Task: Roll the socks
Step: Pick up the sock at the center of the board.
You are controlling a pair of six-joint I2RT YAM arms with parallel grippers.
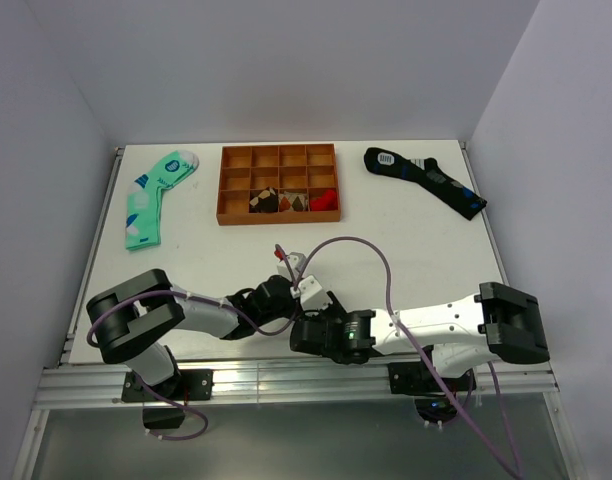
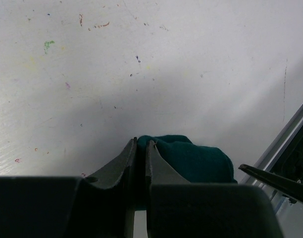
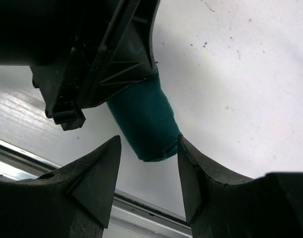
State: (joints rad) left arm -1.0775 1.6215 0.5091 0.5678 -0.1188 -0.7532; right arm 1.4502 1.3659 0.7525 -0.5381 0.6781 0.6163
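socks (image 3: 141, 116) are a rolled tube near the table (image 3: 240, 74) front edge, left gripper (image 2: 141, 144) pinched on one end, free end pointing lengthwise into the gap of the half-open, empty right gripper (image 3: 148, 140)

A white counter (image 1: 436, 250) carries an orange tray (image 1: 222, 185) at 12 o'clock, with small dark and red pieces in its near compartments. A mint sock (image 1: 151, 200) lies at 10 and a black sock (image 1: 426, 180) at 2. Near 6 o'clock, the left gripper (image 1: 291, 308) and right gripper (image 1: 304, 332) sit close together under a looping purple cable (image 1: 366, 245).
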